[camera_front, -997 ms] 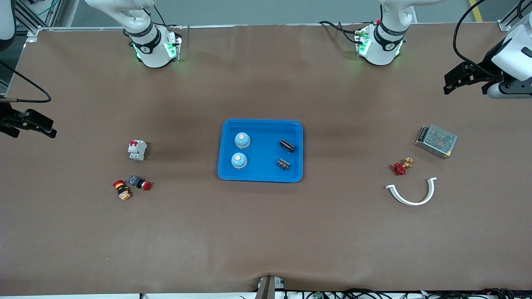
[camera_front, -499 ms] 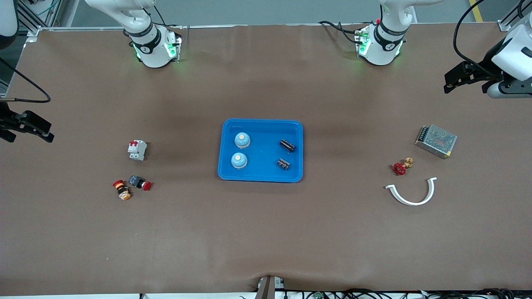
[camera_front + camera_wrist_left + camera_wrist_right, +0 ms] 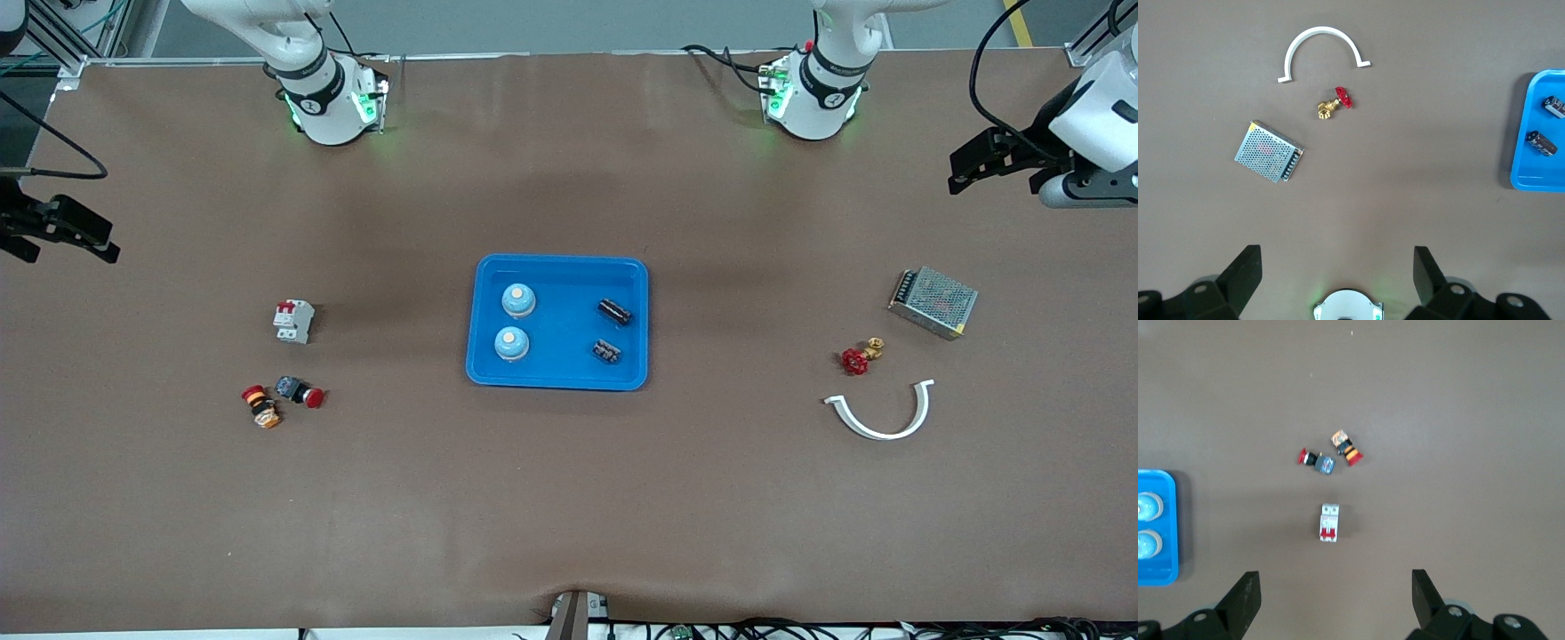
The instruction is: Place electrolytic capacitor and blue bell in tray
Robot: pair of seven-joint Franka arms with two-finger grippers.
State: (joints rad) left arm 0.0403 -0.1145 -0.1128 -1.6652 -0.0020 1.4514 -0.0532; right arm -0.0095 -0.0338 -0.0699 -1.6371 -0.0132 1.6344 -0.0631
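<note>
- Bright blue tray is sitting mid-table, and everything the task wants is already lying in it.
- Two blue bells are resting upright in the tray, on the side toward the right arm's end of the table, one a bit nearer the front camera than the other.
- Two dark electrolytic capacitors are lying on their sides in the tray too, toward the left arm's end.
- Left gripper is hanging up high over bare table at its own end, fingers spread wide, gripping nothing.
- Right gripper is doing the same at its end, jaws wide apart and empty.
- Off toward the left arm's end: a metal mesh power supply, a red-handled brass valve and a white curved clip are lying near each other.
- Toward the right arm's end: a white circuit breaker, plus two red push buttons sitting just beside each other.
</note>
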